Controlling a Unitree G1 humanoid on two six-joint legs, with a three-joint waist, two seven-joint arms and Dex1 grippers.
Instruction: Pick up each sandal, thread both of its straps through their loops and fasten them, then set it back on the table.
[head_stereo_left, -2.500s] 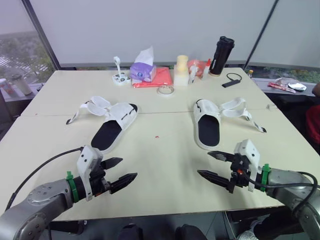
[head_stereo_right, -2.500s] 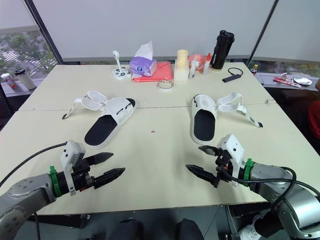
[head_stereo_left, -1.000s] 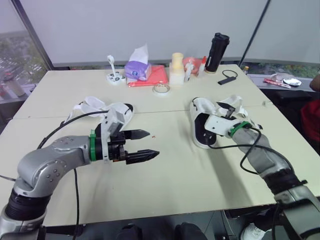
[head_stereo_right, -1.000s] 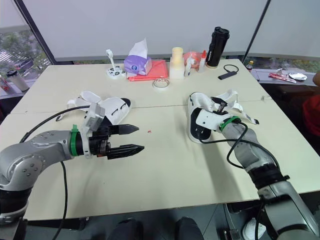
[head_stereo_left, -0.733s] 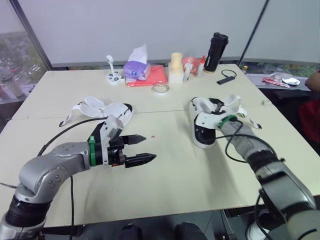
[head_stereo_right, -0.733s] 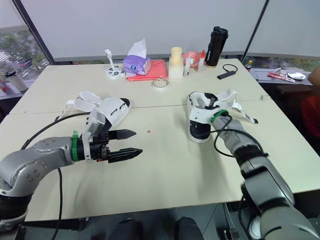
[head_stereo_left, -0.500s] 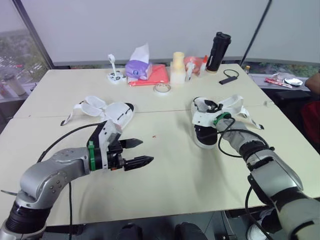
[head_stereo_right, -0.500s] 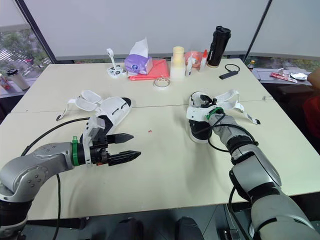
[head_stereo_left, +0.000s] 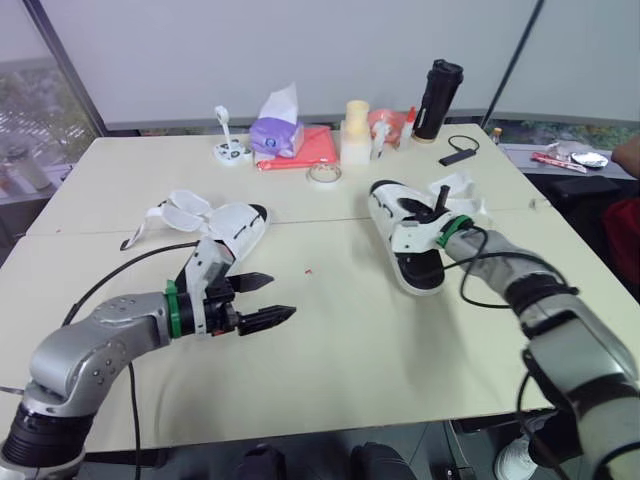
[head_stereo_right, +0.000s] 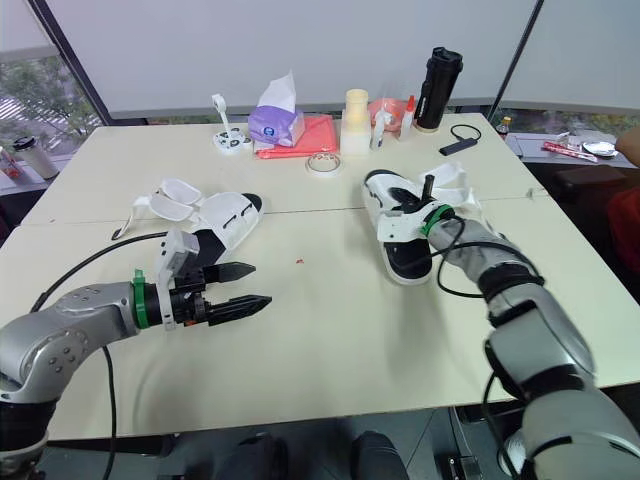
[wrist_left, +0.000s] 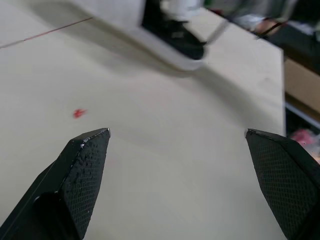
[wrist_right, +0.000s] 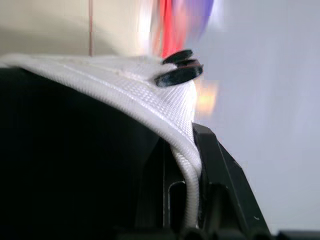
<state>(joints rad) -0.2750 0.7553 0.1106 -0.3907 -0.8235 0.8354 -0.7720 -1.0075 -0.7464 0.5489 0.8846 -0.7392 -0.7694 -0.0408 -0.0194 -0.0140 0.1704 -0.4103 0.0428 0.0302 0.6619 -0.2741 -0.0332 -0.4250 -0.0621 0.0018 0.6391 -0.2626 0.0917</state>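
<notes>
The right sandal (head_stereo_left: 405, 235) is held tilted at the right of the counter (head_stereo_left: 350, 340), the edge of its white upper (wrist_right: 125, 95) clamped in the right end effector (head_stereo_left: 437, 202). The left end effector (head_stereo_left: 280, 296) is spread wide over bare counter, near the flat-lying left sandal (head_stereo_left: 225, 235). A tape roll (head_stereo_left: 322, 174), tissue pack (head_stereo_left: 275, 135) and black bottle (head_stereo_left: 441, 88) are ranged behind, well apart.

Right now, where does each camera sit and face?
Left eye view: on the head, facing forward and down over the table; both arms show.
Right eye view: beside it; same scene.
Left wrist view: along the open left gripper, over the table toward the right sandal.
Right wrist view: close on that sandal's upper, its edge pinched by the right gripper.
Shared: both wrist views catch the right sandal.
</notes>
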